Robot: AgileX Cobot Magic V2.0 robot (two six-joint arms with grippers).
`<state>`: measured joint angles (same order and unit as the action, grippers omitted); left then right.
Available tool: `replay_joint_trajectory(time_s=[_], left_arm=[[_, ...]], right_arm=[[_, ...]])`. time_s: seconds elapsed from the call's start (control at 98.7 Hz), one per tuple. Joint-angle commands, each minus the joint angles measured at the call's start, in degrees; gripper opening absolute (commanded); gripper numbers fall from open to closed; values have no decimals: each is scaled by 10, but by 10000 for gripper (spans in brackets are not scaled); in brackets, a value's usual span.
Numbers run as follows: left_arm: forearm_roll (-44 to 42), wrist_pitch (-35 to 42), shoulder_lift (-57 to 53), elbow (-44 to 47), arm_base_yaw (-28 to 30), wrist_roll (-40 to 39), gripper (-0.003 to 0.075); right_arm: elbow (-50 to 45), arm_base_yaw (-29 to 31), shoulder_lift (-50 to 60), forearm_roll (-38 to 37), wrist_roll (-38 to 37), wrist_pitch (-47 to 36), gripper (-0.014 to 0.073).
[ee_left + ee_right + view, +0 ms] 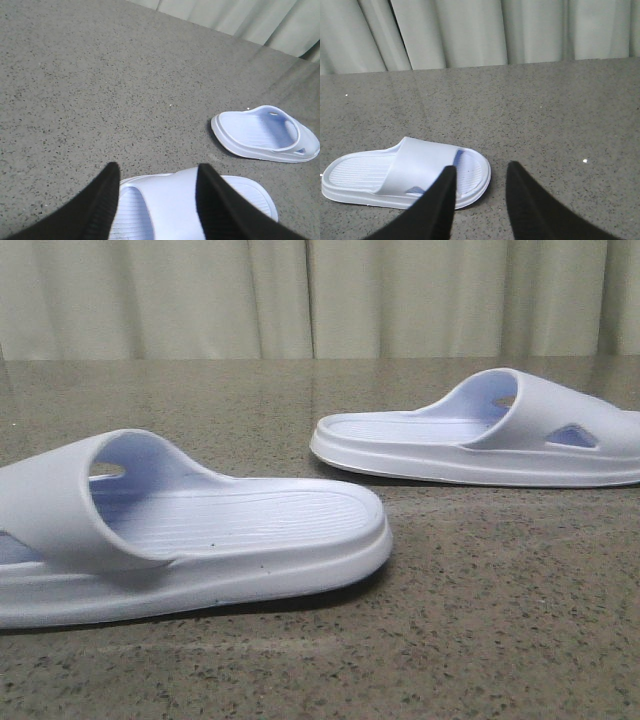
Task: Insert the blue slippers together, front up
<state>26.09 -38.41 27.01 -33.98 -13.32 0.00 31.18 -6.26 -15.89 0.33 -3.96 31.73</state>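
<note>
Pale blue, almost white foam makes up both blue slippers: the near slipper [190, 530] and the far slipper [490, 435] lie sole-down and well apart on the speckled grey counter [480, 620], each with a ribbed footbed, a thick sole and a wide strap; a triangular side hole shows on the far one. We see our left gripper [159, 202] spread wide above the near slipper's strap, holding nothing. Our right gripper [480, 200] also stands open and empty, just beside the far slipper's toe.

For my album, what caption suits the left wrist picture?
Open left gripper straddling the near slipper's strap, the second slipper lying apart on the speckled table.
</note>
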Motion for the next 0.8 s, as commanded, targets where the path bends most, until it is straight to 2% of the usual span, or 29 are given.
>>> replay_joint_trajectory(time_s=[0.0,0.152,0.405,0.506,0.79], left_arm=[[19,34,7,-20,-5,0,442],[23,35,8,-16,-5,0,454],[18,88,16,40,-5,-148,453],[22,102,26,56,-5,-183,453],[60,130,62,82,-5,-185,453]], right_arm=[[20,3,-11,0,2,-52,336],[20,3,-11,0,2,-67,340],[20,3,-11,0,2,-82,340],[20,3,-11,0,2,-85,340],[20,3,-11,0,2,-90,340]])
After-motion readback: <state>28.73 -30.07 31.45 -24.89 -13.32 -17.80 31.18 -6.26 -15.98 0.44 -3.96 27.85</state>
